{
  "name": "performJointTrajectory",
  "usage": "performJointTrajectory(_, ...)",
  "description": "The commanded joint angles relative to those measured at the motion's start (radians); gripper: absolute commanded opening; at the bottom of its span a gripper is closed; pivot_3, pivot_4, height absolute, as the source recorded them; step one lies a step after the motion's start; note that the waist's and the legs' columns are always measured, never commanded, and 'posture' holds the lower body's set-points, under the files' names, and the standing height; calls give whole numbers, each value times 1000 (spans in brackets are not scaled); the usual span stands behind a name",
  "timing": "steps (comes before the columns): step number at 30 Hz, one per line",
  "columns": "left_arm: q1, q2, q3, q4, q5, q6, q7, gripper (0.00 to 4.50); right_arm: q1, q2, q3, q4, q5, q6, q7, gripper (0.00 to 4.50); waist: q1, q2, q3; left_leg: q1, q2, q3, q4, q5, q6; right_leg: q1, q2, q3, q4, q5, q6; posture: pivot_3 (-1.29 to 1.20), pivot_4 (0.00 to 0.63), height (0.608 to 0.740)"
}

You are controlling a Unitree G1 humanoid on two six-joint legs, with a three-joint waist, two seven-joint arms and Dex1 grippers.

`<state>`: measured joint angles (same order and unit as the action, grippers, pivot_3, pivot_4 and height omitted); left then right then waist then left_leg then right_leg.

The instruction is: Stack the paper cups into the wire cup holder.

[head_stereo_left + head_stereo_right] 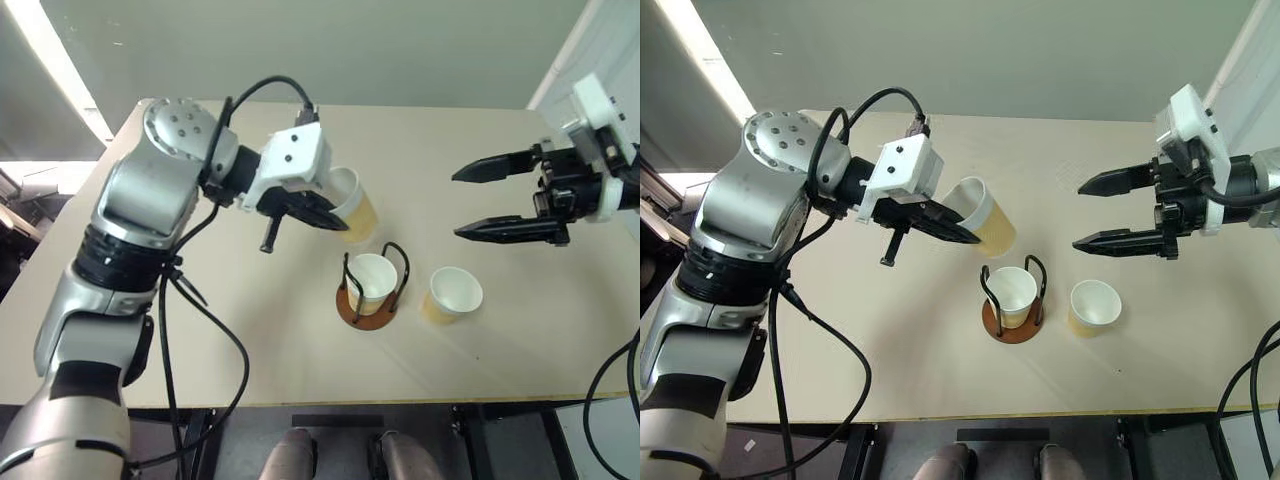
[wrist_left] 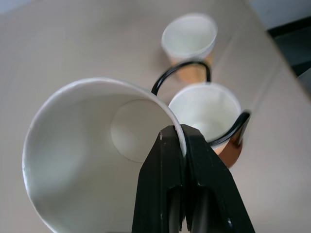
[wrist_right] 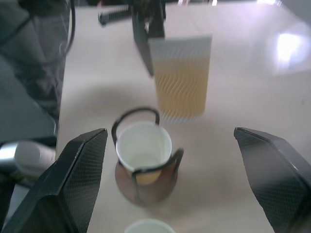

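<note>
Carrying a paper cup point(image 1: 985, 215) by its rim, left gripper point(image 1: 955, 232) pinched tight on the wall, cup tilted above and beside the wire cup holder point(image 1: 1014, 322), which already has one cup point(image 1: 1011, 292) seated. Third cup point(image 1: 1094, 306) stands on the table point(image 1: 890, 340) just beside the holder. Right gripper point(image 1: 1095, 214) spread wide, empty. Level the cup, centre between the loops, lower straight, then release

Left arm reaches in from the frame's left toward centre, left gripper point(image 1: 958, 232) clamped shut. Right gripper point(image 1: 1102, 212) is at the right edge, jaws spread wide, pointing left.
</note>
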<state>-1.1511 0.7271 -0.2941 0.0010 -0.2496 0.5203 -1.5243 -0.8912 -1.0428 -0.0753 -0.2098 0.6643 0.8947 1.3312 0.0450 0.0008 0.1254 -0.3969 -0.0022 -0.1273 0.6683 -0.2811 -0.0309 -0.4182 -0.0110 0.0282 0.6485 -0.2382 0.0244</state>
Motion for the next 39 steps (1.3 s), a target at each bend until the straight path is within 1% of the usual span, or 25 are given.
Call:
performJointTrajectory(1, -65, -17, 2, 23, -22, -9, -41, 17, -13, -12, -60, -34, 45, 15, -32, 4355, 0, 0, 0, 0, 0, 0, 0, 0, 0, 0, 0, 0, 0, 0, 1, 0, 150, 740)
performJointTrajectory(4, -94, -44, -3, 45, -38, 6, -65, 17, 5, -17, -64, -38, 52, 11, -46, 4355, 2, 0, 0, -1, 0, 0, 1, 0, 1, 0, 0, 0, -1, 1, 1, 0, 150, 740)
performJointTrajectory(8, -97, -69, -28, 43, -53, 17, -87, 17, 19, -30, -71, -47, 65, 14, -59, 4355, 4, 0, 0, -2, 0, 0, 3, 0, 2, 0, 0, 0, -1, 2, 3, 0, 150, 740)
performJointTrajectory(13, -82, -67, -82, 29, -81, 10, -90, 17, 34, -52, -82, -56, 81, 20, -70, 4355, 6, 0, 0, -4, 0, 0, 6, -1, 3, 0, 0, 0, -1, 2, 4, 0, 150, 740)
performJointTrajectory(22, -54, -53, -171, 33, -39, -95, -90, 17, 50, -73, -89, -63, 98, 21, -95, 4355, 7, 0, 0, -4, 0, 0, 9, -1, 3, 0, 0, 0, -2, 3, 5, 0, 150, 740)
performJointTrajectory(24, -54, -51, -179, 30, -43, -99, -90, 17, 51, -76, -88, -62, 100, 20, -100, 4355, 7, 0, 0, -4, 0, 0, 10, -1, 4, 0, 0, 0, -2, 3, 5, 0, 150, 740)
performJointTrajectory(36, -16, -74, -224, 33, 47, -188, -90, 17, 59, -86, -71, -51, 94, 4, -104, 4355, 9, 0, 0, -5, 0, 0, 13, -2, 5, 0, 0, 1, -2, 3, 5, 0, 150, 740)
performJointTrajectory(39, -20, -95, -230, 41, 65, -203, -87, 685, 66, -95, -65, -49, 84, 0, -100, 4355, 10, 0, 0, -5, -1, 0, 13, -2, 5, 0, 0, 1, -2, 3, 6, 0, 150, 740)
